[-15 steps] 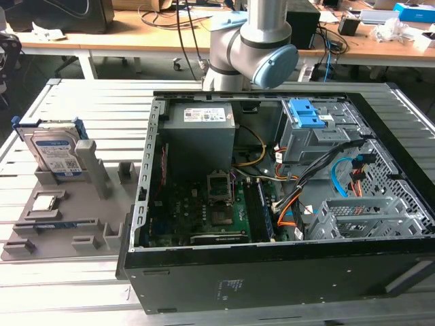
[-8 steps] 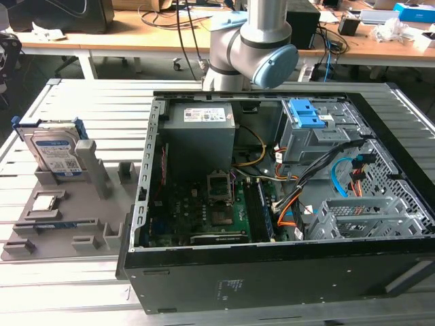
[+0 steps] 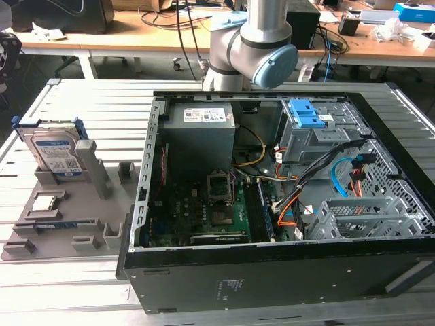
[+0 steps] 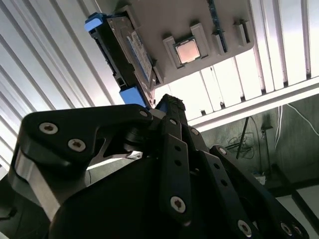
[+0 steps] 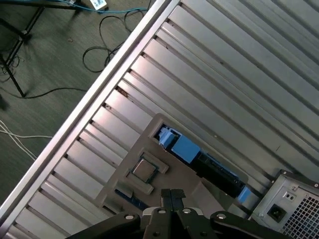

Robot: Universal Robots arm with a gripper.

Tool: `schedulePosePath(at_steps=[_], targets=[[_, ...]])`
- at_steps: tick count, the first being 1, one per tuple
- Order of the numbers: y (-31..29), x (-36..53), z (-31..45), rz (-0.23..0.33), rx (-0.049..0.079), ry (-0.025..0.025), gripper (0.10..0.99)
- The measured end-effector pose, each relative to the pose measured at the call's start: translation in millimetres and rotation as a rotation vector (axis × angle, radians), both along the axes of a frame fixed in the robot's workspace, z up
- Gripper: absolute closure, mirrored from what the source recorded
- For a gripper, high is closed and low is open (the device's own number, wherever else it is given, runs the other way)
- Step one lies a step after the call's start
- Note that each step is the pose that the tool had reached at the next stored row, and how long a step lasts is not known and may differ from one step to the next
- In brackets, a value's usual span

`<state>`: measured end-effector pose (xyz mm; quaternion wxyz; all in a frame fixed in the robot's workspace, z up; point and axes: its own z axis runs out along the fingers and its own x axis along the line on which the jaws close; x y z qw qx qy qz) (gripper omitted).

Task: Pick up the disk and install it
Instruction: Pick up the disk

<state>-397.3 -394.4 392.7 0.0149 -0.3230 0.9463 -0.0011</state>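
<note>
Exterior view, disk point(image 3: 56, 151): standing on edge in a slot of the grey tray point(image 3: 41, 231), at the exterior view's left, well apart from the open case point(image 3: 285, 272).
Exterior view, arm point(image 3: 248, 47): rising behind the case, its blue-capped joint hanging over the far wall.
Exterior view, chip point(image 3: 44, 202): lying flat on the tray, nearer the camera than the disk.
Exterior view, cage point(image 3: 309, 122): sitting inside the case, its blue front facing up.
Second wrist view, gripper point(image 4: 172, 105): hanging clear of the disk point(image 4: 119, 55), black fingertips pointing toward its blue frame and carrying nothing.
Second wrist view, chip point(image 4: 188, 51): resting on the tray point(image 4: 169, 15), just beside the upright disk.
First wrist view, fingers point(image 5: 167, 198): pressing together, pads touching, gripping nothing.
First wrist view, disk point(image 5: 209, 164): sitting on edge in the tray point(image 5: 152, 134), between the chip point(image 5: 144, 169) and the case corner point(image 5: 294, 209).
First wrist view, table point(image 5: 224, 74): carrying tray and case on its metal slats, cables trailing across the floor point(image 5: 50, 74) beyond its edge.
</note>
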Motion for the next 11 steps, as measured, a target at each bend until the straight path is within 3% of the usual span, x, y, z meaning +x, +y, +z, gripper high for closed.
schedulePosePath(at_steps=[11], targets=[[0.0,0.0,0.0,0.104,0.000,0.0000,0.984]])
